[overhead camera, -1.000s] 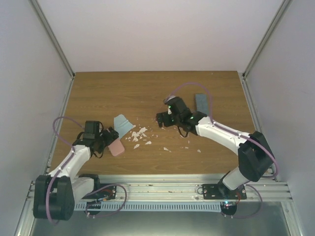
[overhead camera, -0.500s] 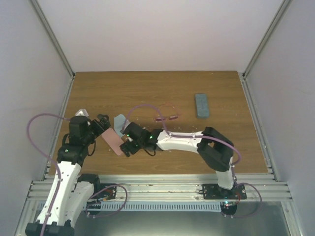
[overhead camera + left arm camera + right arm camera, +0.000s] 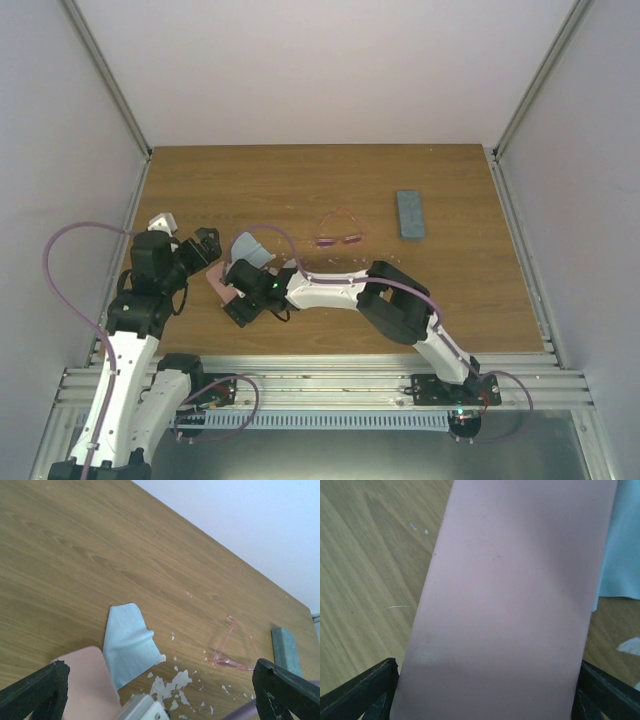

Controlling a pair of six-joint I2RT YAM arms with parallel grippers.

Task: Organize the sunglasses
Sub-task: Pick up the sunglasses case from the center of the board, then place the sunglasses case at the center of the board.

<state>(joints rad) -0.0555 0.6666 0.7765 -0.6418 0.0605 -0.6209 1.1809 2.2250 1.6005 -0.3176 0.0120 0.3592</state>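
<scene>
Top view, clock directions. My left gripper hung released, jaws wide, nothing between them. Just beside it at 5 o'clock lay the oblong pink case. My right gripper straddled that case; I could not tell whether the fingers pressed it. The crumpled light blue cloth touched the case's far end. The thin pink-framed sunglasses lay at 2 o'clock from my right jaws, well apart, long axis 9-to-3. Judged: right arm slightly nearer. The oblong blue-grey case sat beyond. Dark pair not seen.
</scene>
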